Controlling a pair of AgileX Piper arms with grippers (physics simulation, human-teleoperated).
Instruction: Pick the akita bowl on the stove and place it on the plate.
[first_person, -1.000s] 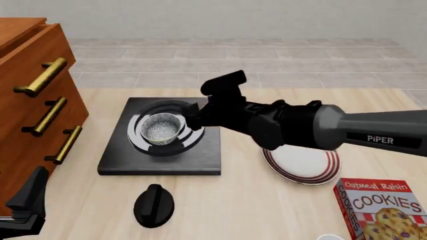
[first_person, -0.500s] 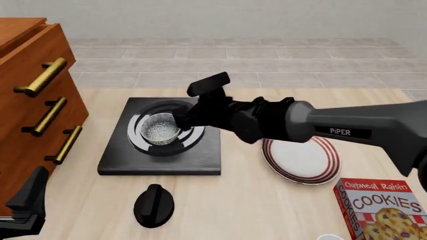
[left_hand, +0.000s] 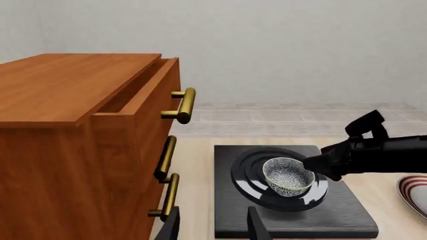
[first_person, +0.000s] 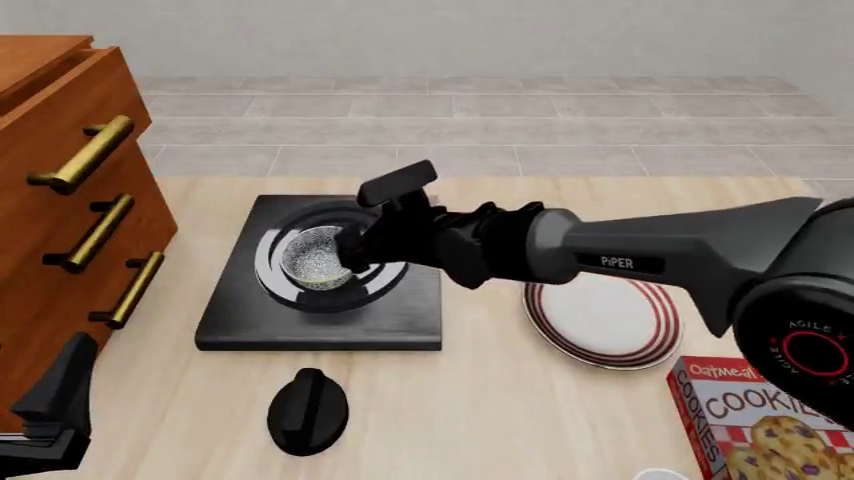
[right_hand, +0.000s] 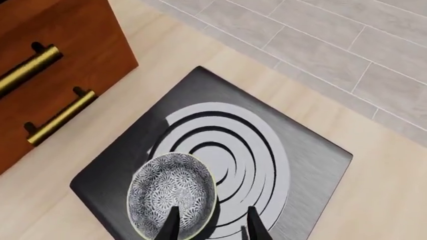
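The akita bowl (right_hand: 172, 194), a small round ceramic-looking dish with a grey-white speckled inside, pale rim and dark outside, is sitting on the round burner of the flat square black stove (first_person: 320, 300), toward the burner's drawer side. The right gripper (right_hand: 210, 225) is straddling the bowl's rim with its thin dark fingers (right_hand: 173, 225) parted, one tip over the speckled hollow and the other outside the wall; they are not yet clamping anything. The left gripper (left_hand: 212, 229) is parked low beside the wooden drawer cabinet (first_person: 67, 200), fingers apart and empty.

The risk, as I judge it, is a thin-wall pinch: the rim is narrow and glossy, so an off-centre squeeze could tip the bowl or let it skate across the burner's smooth black and silvery rings. A shallow grip might also let it swing and drop during the carry over the pale wooden tabletop (first_person: 507, 420) to the round white plate with dark red rings (first_person: 607, 325), lying just beside the stove.
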